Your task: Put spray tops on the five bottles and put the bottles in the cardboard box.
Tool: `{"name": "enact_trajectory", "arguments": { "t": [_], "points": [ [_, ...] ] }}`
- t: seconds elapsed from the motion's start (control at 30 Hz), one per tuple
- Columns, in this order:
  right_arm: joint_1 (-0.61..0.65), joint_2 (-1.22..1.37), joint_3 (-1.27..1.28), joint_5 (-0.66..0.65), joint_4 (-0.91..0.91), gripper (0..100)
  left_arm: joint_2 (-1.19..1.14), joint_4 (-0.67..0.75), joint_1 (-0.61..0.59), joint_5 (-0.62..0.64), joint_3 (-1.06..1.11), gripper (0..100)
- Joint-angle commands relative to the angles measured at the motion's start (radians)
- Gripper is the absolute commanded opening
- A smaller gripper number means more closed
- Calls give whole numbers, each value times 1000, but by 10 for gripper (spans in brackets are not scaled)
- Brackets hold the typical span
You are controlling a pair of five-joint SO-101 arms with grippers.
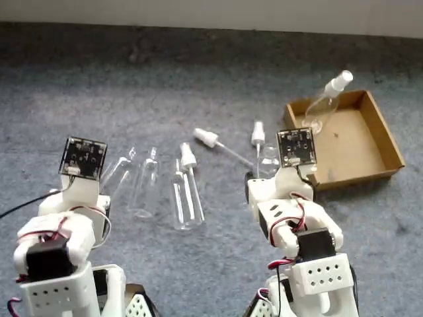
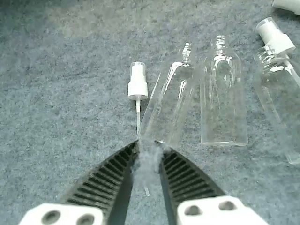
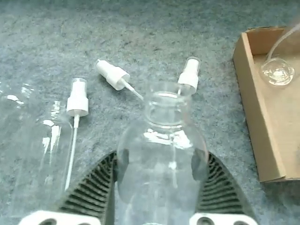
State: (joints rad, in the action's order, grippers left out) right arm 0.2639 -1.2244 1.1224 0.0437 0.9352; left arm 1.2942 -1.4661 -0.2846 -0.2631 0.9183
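Note:
My right gripper (image 3: 161,161) is shut on a clear bottle (image 3: 161,154) with no cap, held neck forward just left of the cardboard box (image 1: 390,155). A capped bottle (image 1: 327,99) leans over the box's far rim. Three loose spray tops (image 3: 77,101) (image 3: 112,74) (image 3: 189,75) lie on the carpet ahead of the held bottle. My left gripper (image 2: 147,144) is shut, its tips at the base of an open bottle (image 2: 168,105) and over the tube of a spray top (image 2: 138,86). Two more open bottles (image 2: 223,105) (image 2: 281,103) lie beside it.
Grey carpet covers the whole table. The left arm (image 1: 82,165) and right arm (image 1: 295,148) stand at the near edge with the bottles in a row between them. The box floor (image 1: 350,142) is mostly bare. The far carpet is open.

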Motion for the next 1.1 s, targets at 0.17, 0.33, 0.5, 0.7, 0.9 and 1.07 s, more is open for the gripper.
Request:
{"name": "enact_trajectory", "arguments": {
  "t": [0.17,0.33,0.5,0.7,0.9,1.07],
  "points": [
    [-36,-16,64,-11,-96,112,-452,-3,-22,-8,-291,11],
    [-36,-16,67,-6,-96,112,-611,2,-91,-8,-403,27],
    [-36,-16,67,-5,-96,112,-814,3,-177,-8,-498,178],
    [-36,-16,67,-5,-96,112,-1018,64,-206,-8,-615,223],
    [-36,-16,67,-6,-96,112,-1219,97,-200,-8,-705,223],
    [-36,-16,67,-5,-96,112,-1399,146,-202,-8,-771,223]
  ]
}}
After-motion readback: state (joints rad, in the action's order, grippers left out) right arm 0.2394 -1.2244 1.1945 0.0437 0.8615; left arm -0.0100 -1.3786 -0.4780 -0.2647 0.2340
